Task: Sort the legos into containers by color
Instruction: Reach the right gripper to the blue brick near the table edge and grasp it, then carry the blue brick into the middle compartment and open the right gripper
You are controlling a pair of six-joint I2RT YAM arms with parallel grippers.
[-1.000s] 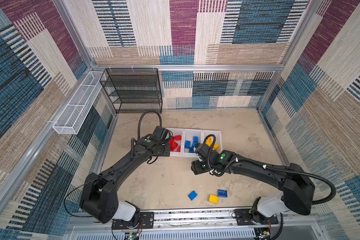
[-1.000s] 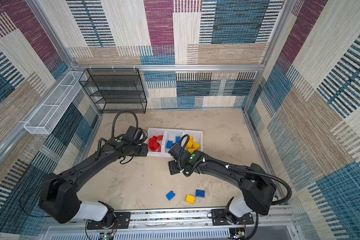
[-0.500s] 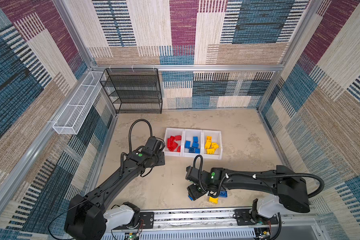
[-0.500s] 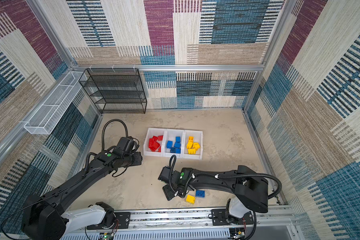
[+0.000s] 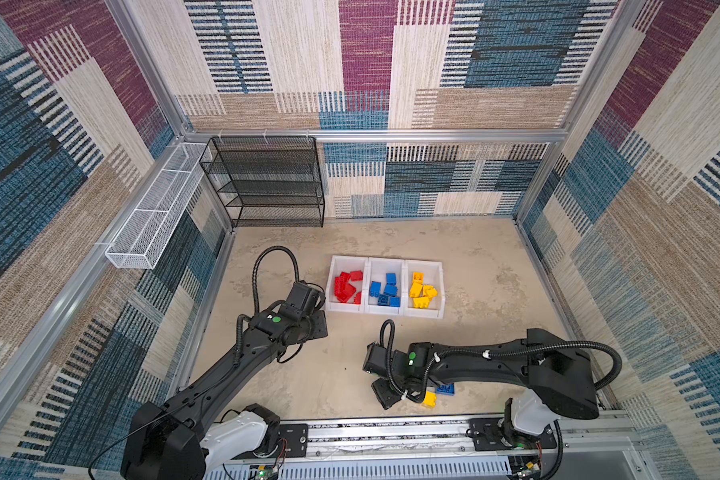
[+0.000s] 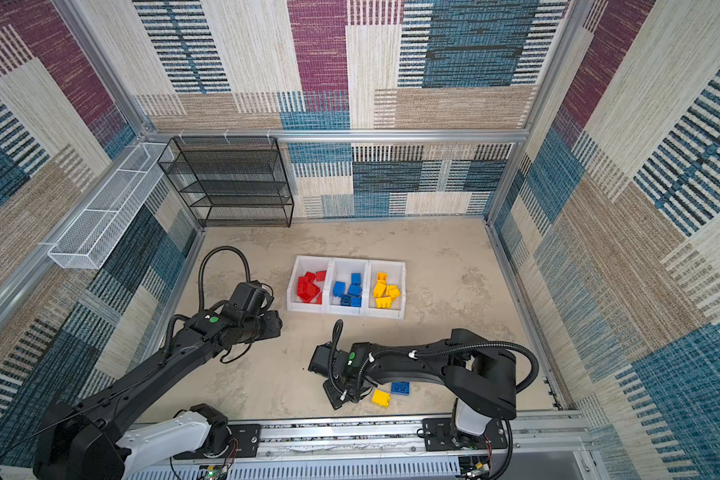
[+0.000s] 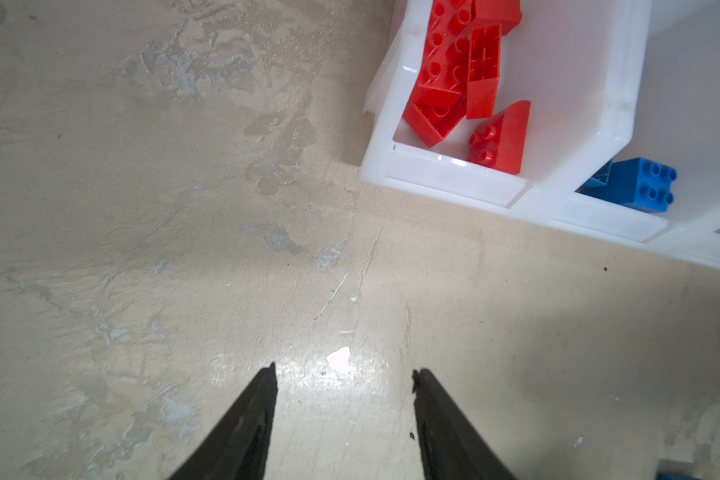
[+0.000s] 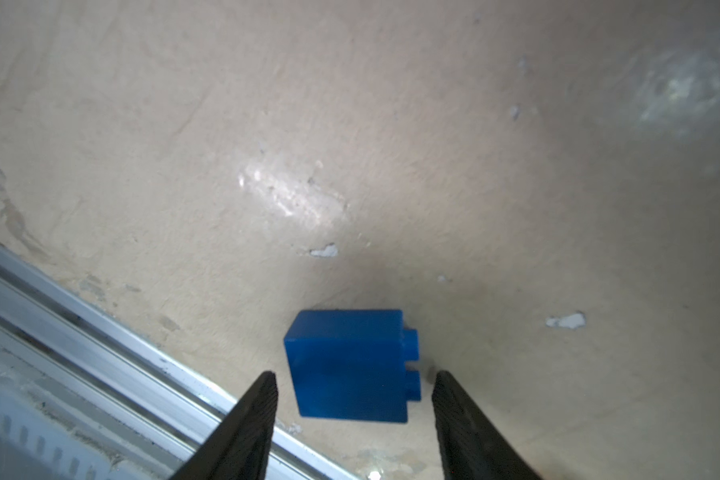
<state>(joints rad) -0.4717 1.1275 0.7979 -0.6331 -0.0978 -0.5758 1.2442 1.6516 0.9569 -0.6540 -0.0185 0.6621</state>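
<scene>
Robotics lab test cell: aluminium frame, patchwork fabric walls, twin arms on a rail.

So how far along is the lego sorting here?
Mostly done: red legos, blue legos and yellow legos sit in separate containers. In hand: the open right pincer straddles a loose blue brick, not gripped yet. Remaining: a yellow brick and a second blue brick on the table. The left pincer is open, empty.

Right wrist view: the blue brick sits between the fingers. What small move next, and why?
Probably close the right gripper on the blue brick. It lies on its side between the open fingertips, with a gap on each side, so nothing grips it yet.
</scene>
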